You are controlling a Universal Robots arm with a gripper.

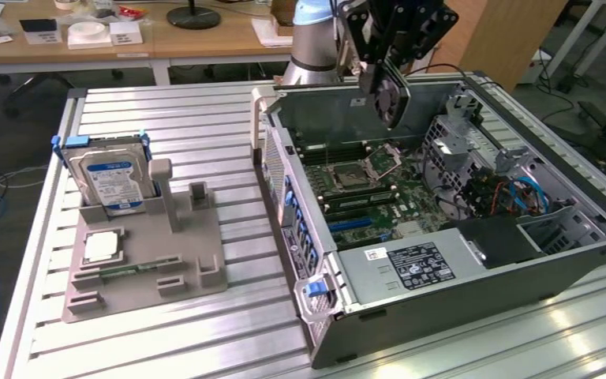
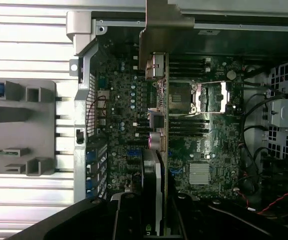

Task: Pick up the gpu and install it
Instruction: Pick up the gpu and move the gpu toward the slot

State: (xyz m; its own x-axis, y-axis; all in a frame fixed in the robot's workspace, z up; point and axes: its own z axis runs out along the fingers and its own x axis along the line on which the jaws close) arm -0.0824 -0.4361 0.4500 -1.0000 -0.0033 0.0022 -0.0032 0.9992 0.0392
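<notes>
The gpu (image 1: 390,93) hangs on edge above the open computer case (image 1: 472,304), its black shroud with the round fan facing the exterior view's left. My gripper (image 1: 380,63) is shut on the card's upper edge, holding it over the rear part of the motherboard (image 1: 372,178). From the wrist view the gpu (image 2: 157,150) appears edge-on, with its metal bracket (image 2: 164,30) at the far end. The gripper (image 2: 156,215) clamps it from both sides, high above the motherboard (image 2: 208,145) and its slots.
A grey fixture (image 1: 145,268) on the slatted metal table (image 1: 177,339) holds a hard drive with a blue-white label (image 1: 114,178) and a square CPU chip (image 1: 103,246). The power supply (image 1: 413,264) and cables (image 1: 514,193) sit inside the case. A wooden desk (image 1: 124,39) stands behind.
</notes>
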